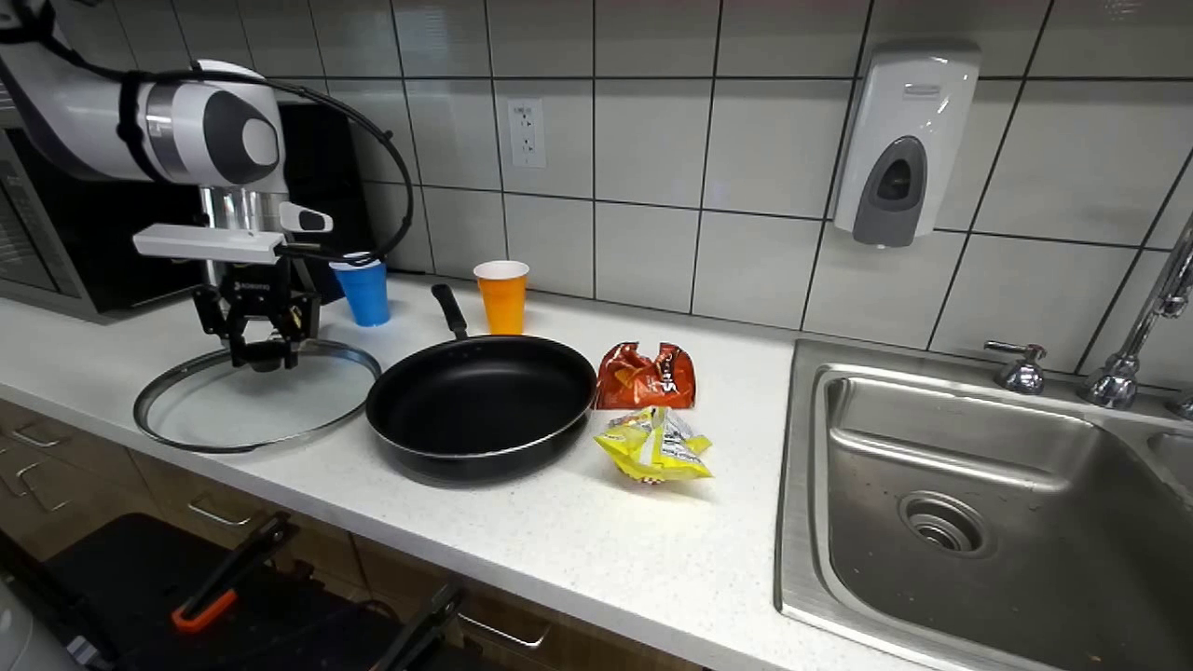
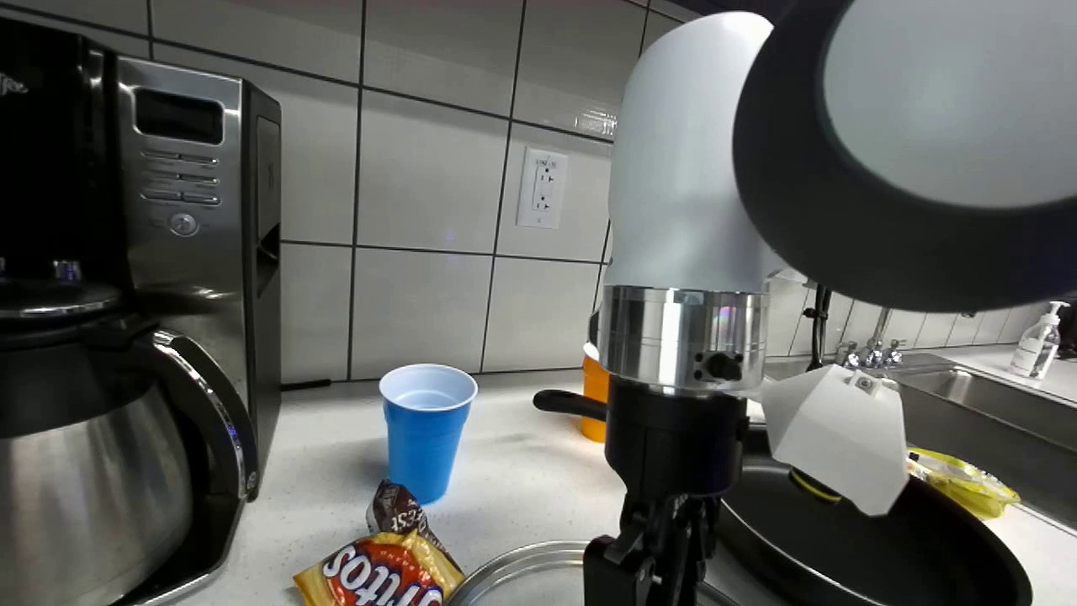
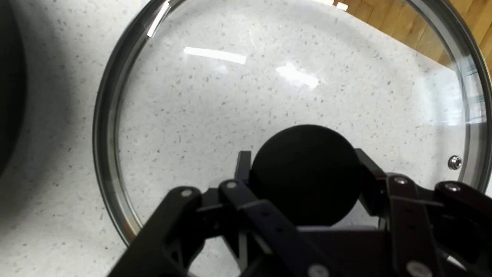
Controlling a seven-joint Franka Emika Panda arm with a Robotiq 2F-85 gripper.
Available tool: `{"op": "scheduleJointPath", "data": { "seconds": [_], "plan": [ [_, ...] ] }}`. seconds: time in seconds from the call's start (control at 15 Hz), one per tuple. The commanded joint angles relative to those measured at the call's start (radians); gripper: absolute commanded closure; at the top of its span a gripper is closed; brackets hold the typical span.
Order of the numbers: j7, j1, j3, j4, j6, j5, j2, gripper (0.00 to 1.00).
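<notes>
Black, jointed two-fingered claw [image 3: 304,167]: jaws parted partway, clamped on opposite sides of the round black knob [image 3: 306,177] of the circular, dark-rimmed clear glass lid [image 3: 276,102].

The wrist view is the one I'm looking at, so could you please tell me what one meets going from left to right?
Black pan, glass lid's left rim, black lid knob, the lid's small metal fitting, glass lid's right rim.

Close wrist view down onto lid [image 3: 269,104]; pan [image 1: 480,396] in both exterior views.
</notes>
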Motion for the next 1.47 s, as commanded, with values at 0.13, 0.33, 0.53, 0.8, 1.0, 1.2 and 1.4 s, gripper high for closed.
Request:
{"op": "scheduleJointPath", "data": {
  "seconds": [0.13,0.33,0.53,0.8,1.0,1.2,1.4],
  "plan": [
    [0.007,-0.003,-0.008,0.05,-0.029,-0.028,0.021,0.61],
    [0.013,-0.005,-0.018,0.049,-0.033,-0.041,0.024,0.61],
    [0.022,-0.007,-0.032,0.043,-0.032,-0.051,0.027,0.61],
    [0.026,-0.01,-0.047,0.049,-0.03,-0.056,0.033,0.61],
    [0.021,-0.012,-0.052,0.056,-0.039,-0.05,0.031,0.11],
    [0.01,-0.018,-0.044,0.058,-0.044,-0.036,0.012,0.0],
    [0.002,-0.021,-0.036,0.06,-0.052,-0.024,-0.017,0.0]
  ]
}}
